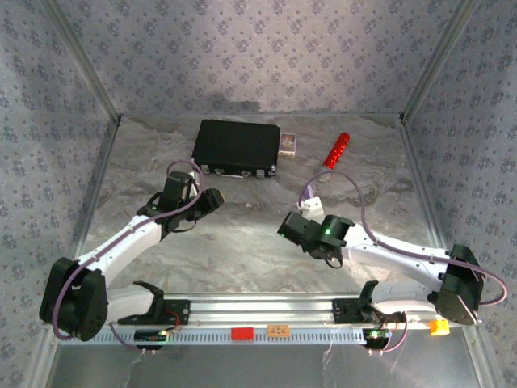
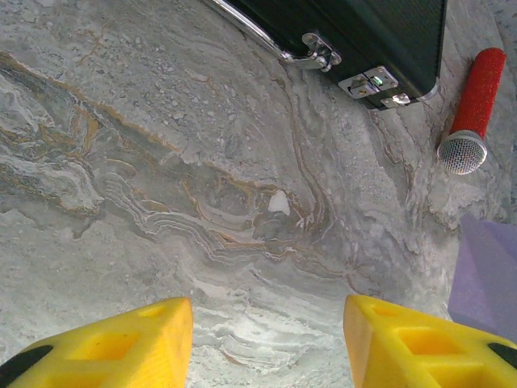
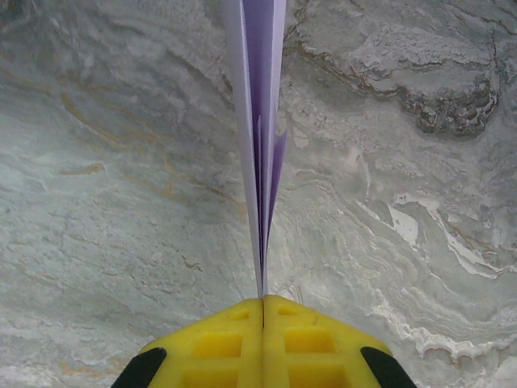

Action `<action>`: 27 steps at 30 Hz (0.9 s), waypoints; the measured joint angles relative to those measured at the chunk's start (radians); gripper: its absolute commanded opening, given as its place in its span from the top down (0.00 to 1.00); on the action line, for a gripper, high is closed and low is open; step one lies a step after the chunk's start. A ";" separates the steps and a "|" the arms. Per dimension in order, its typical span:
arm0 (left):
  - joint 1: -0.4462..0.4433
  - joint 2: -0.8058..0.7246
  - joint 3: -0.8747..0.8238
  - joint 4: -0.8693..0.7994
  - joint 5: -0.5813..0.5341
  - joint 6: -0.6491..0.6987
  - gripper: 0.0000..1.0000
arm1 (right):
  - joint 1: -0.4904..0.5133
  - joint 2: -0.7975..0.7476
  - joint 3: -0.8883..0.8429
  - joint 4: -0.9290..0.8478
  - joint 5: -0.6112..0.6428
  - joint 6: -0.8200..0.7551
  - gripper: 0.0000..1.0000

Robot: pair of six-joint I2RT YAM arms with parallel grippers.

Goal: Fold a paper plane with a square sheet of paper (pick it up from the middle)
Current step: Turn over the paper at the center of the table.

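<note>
Pinching the paper plane (image 3: 258, 121) edge-on, the right claw (image 3: 263, 301) has it jutting straight ahead; the left claw (image 2: 266, 323) stands spread

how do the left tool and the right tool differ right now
The left tool stands open; the right tool is shut. The left tool holds nothing above the table; the right tool pinches the folded lilac paper. Both are mostly yellow.
</note>
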 measured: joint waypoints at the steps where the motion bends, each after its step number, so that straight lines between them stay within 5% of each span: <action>1: 0.000 0.000 0.000 0.000 0.001 -0.001 0.48 | 0.004 0.014 0.000 -0.002 0.001 -0.006 0.98; 13: 0.002 -0.027 0.000 -0.027 0.001 -0.001 0.48 | 0.076 0.228 0.066 -0.001 0.008 -0.039 0.95; 27: 0.044 -0.078 -0.020 -0.057 0.013 0.011 0.46 | 0.153 0.472 0.200 0.155 -0.200 -0.111 0.77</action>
